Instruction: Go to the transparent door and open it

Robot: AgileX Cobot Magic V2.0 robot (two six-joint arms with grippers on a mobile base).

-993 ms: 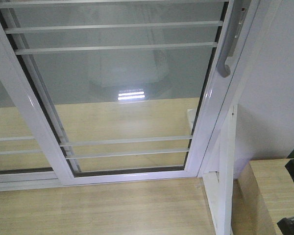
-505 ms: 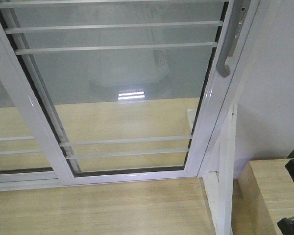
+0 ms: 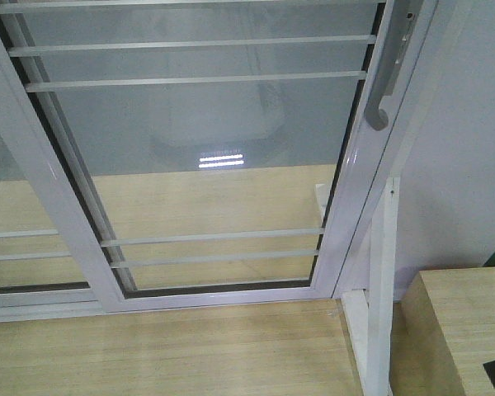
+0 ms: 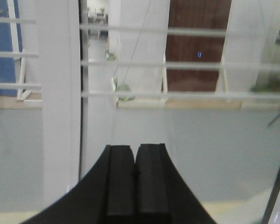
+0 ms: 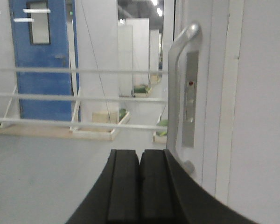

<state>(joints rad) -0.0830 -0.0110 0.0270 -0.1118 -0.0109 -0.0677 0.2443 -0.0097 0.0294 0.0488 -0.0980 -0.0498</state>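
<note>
The transparent door [image 3: 344,210] fills the front view, a clear glass panel in a white frame with three thin white bars above and two below. Its curved grey handle [image 3: 385,78] sits on the right stile, which stands against the jamb. In the right wrist view my right gripper [image 5: 140,153] is shut and holds nothing. The handle [image 5: 176,88] rises just right of its fingertips and a little beyond them, apart from them. In the left wrist view my left gripper [image 4: 134,148] is shut and empty, facing the glass and its white bars [image 4: 186,95].
A second white-framed glass panel [image 3: 21,223] without a handle overlaps on the left. A white post with an angled brace [image 3: 381,280] stands right of the door. A light wooden box [image 3: 454,326] lies at lower right, with a white wall [image 3: 470,148] behind it.
The black gripper parts at the front view's lower right edge and lower left corner have left the picture; only a small dark patch remains at lower right. The door has not moved.
</note>
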